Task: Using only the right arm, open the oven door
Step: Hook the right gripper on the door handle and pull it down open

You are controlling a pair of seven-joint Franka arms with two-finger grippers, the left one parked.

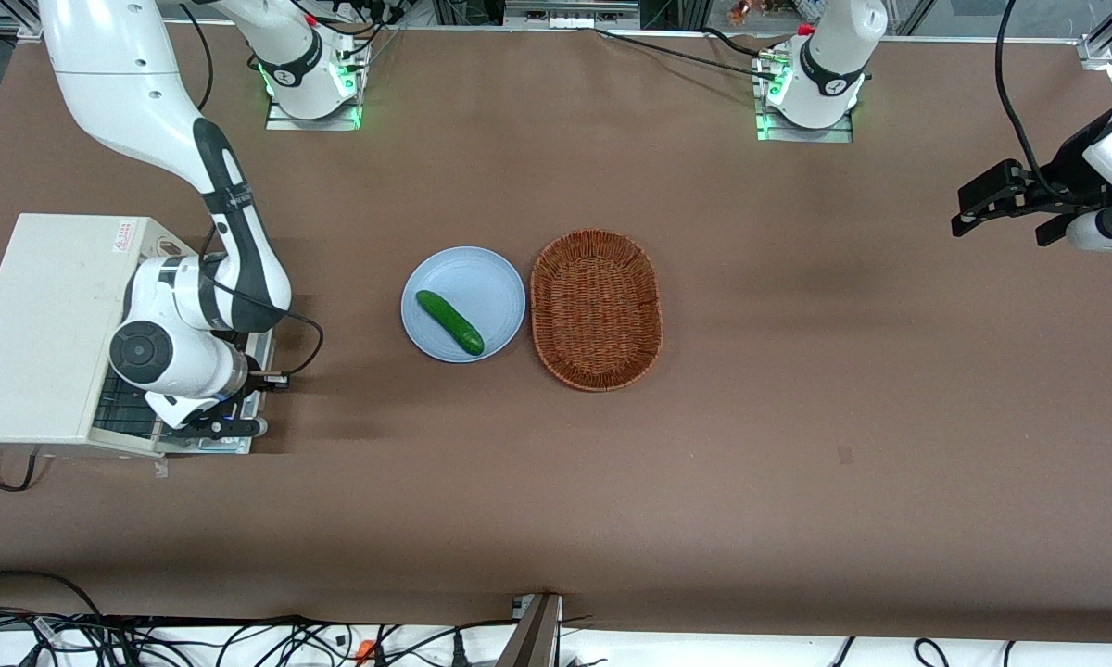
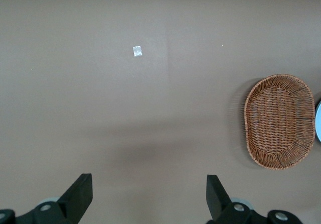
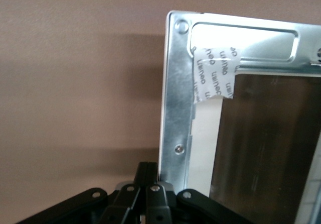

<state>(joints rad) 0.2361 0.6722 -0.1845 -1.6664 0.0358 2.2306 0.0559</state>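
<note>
Brown tabletop is being overlooked by the oven (image 1: 42,324), whose door (image 3: 220,113) is lying folded down, metal frame upward. Opening is judged nearly done. The gripper (image 1: 218,426) is being held at the door's outer edge; its grip cannot be told.

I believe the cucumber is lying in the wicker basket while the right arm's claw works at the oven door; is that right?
Not quite: the front view shows the cucumber on the blue plate, beside the wicker basket. The claw is indeed at the oven door.
</note>
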